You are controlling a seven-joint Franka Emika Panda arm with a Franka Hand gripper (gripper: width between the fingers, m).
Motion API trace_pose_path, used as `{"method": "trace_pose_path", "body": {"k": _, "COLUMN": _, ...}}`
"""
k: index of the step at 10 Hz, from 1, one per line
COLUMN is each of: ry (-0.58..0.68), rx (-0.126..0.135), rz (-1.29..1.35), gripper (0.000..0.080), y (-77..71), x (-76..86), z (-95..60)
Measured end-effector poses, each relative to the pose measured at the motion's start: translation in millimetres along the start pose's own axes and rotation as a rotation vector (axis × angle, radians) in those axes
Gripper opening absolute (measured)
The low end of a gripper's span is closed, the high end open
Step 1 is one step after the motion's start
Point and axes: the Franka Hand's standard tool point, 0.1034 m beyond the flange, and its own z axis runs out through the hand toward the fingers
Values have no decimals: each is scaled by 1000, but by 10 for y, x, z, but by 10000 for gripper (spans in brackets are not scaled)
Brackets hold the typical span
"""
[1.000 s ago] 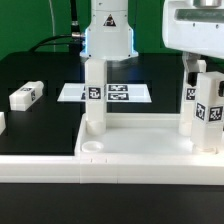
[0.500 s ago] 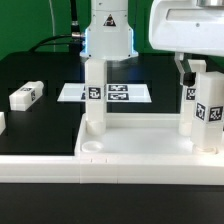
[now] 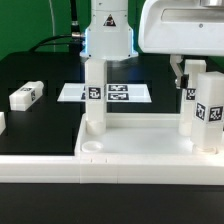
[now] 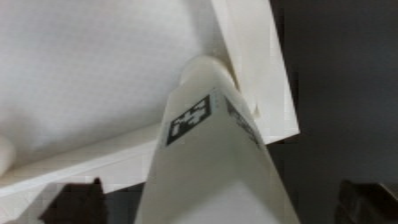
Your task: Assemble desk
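The white desk top lies at the front of the table. One leg stands upright in its far left corner socket. A second tagged leg stands upright at the exterior view's right. My gripper hangs over the top of this second leg, with one dark finger showing beside it. In the wrist view the leg rises between my fingertips with a gap on each side, so the gripper is open. The desk top fills the background there.
A loose leg lies on the black table at the exterior view's left, and the end of another white part shows at the left edge. The marker board lies behind the desk top, in front of the arm's base.
My hand has opened a little wider over the right leg. The legs and desk top have not moved.
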Motion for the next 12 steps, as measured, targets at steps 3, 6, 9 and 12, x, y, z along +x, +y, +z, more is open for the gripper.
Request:
{"method": "trace_pose_path", "body": {"k": 3, "ry": 1, "rx": -6, "rz": -229, "gripper": 648, "y": 34, "x": 15, "z": 1}}
{"method": "trace_pose_path", "body": {"k": 6, "ry": 2, "rx": -17, "rz": -355, "gripper": 648, "y": 56, "x": 24, "z": 2}}
{"method": "trace_pose_path", "body": {"k": 9, "ry": 2, "rx": -17, "rz": -341, "gripper": 390, "y": 52, "x": 22, "z": 2}}
{"method": "trace_pose_path", "body": {"k": 12, "ry": 2, "rx": -16, "rz": -195, "gripper": 292, "y": 60, "x": 21, "z": 7}}
